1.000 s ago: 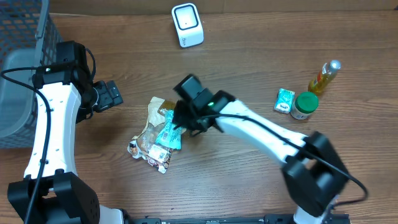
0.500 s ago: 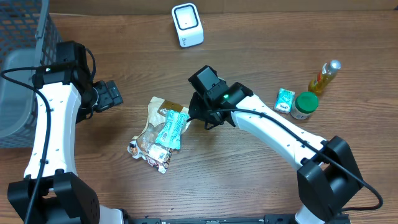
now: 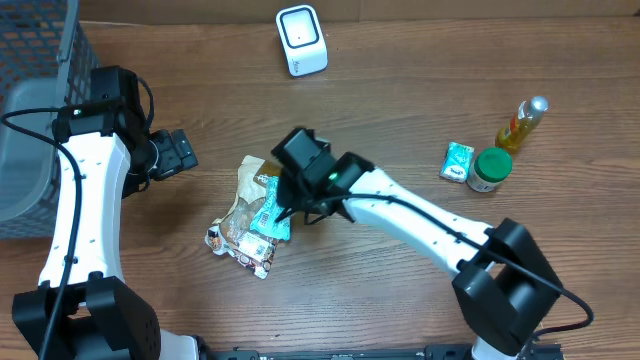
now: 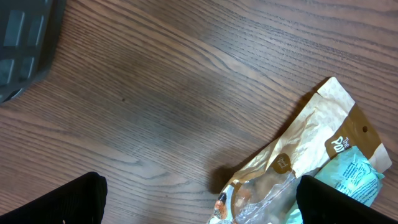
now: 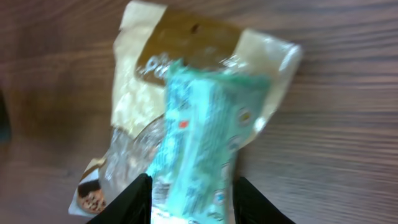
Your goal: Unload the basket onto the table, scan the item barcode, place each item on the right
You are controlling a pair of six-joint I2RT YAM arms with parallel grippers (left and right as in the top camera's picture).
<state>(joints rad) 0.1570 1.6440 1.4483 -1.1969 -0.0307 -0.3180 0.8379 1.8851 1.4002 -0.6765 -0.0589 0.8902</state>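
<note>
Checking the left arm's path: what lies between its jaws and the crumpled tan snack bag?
Only bare brown wooden table separates the left gripper, jaws open, from the tan snack bag; the overhead view shows this.
</note>
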